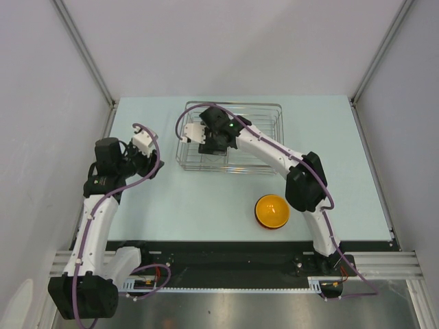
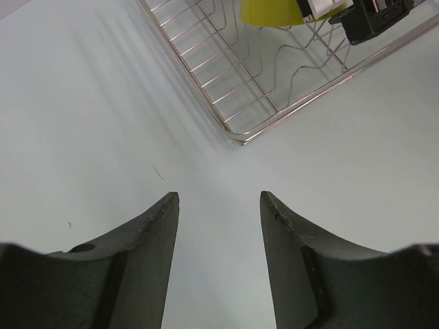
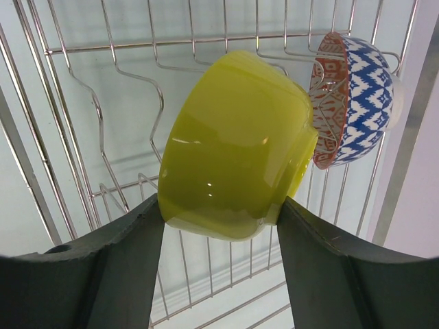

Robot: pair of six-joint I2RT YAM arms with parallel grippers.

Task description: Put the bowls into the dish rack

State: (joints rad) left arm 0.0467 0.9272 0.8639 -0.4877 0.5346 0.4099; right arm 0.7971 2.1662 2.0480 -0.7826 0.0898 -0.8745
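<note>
One lime-yellow bowl (image 3: 236, 147) is clamped between the two fingers of the right end effector (image 3: 221, 205). The pads press on opposite sides of its lower wall, and the bowl is tipped on its side with its foot toward the right of the wrist view. It hangs inside the dish rack (image 1: 233, 104), over the rack's left part, with the wavy inner dividers behind it. Whether it touches the wires cannot be told.

Just beside it, the zigzag bowl (image 3: 353, 99) stands on edge in the rack, its blue-and-white outside facing the camera and its red-patterned inside turned toward the lime-yellow bowl. The two are very close. A white rim (image 3: 396, 103) peeks out behind the zigzag bowl, too little of it to identify.

The rack lies at the far middle of the tabletop (image 1: 206, 205). The orange bowl (image 1: 272, 210) rests on the tabletop near and to the right of the rack, well apart from it. A dark red edge shows along its near side.

The left end effector (image 2: 219, 199) hovers to the left of the rack above bare tabletop, its fingers spread apart and holding nothing, pointed toward the rack's corner.
</note>
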